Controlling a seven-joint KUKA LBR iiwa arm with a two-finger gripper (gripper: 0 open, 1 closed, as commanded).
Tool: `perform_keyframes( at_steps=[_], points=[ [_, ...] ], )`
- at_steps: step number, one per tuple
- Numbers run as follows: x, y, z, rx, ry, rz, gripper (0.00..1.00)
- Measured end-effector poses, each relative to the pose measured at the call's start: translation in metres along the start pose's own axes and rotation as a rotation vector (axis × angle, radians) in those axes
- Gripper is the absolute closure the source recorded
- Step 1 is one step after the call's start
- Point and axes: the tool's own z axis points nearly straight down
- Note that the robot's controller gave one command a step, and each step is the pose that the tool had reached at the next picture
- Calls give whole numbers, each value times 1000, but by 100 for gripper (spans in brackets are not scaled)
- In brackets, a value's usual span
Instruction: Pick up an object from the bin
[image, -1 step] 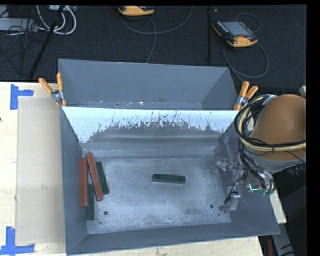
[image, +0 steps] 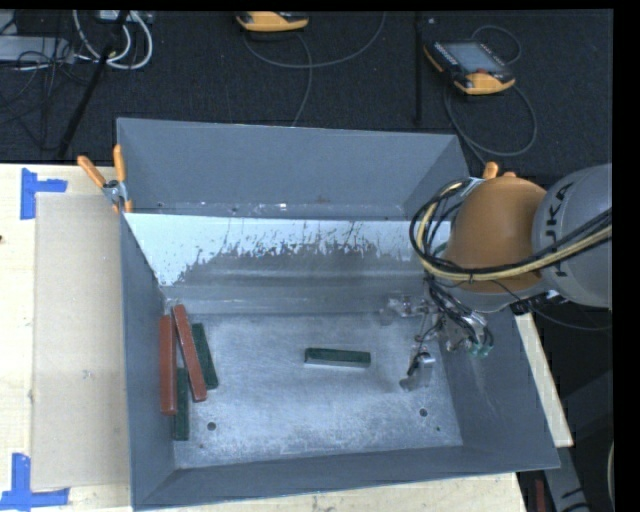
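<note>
The hand (image: 418, 368) hangs low near the right end of the bin (image: 300, 170), close to the right wall. Whether it is open or closed I cannot tell. To its left, apart from it, a small dark green bar (image: 337, 358) lies flat mid-floor with bare metal on every side. Along the left wall, reddish-brown sticks (image: 167, 370) and dark green sticks (image: 204, 352) lie bunched lengthwise, well apart from the bar.

Grey arm (image: 585, 235), orange wrist cover (image: 495, 230), looped black-yellow cables (image: 422, 232), silvery gripper (image: 414, 374)
</note>
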Motion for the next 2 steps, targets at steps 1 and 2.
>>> perform_keyframes(
  at_steps=[1, 2],
  points=[
    [-26, 58, 37, -2, -1, -96, 0],
    [-26, 55, 35, 1, -3, -94, 100]
  ],
)
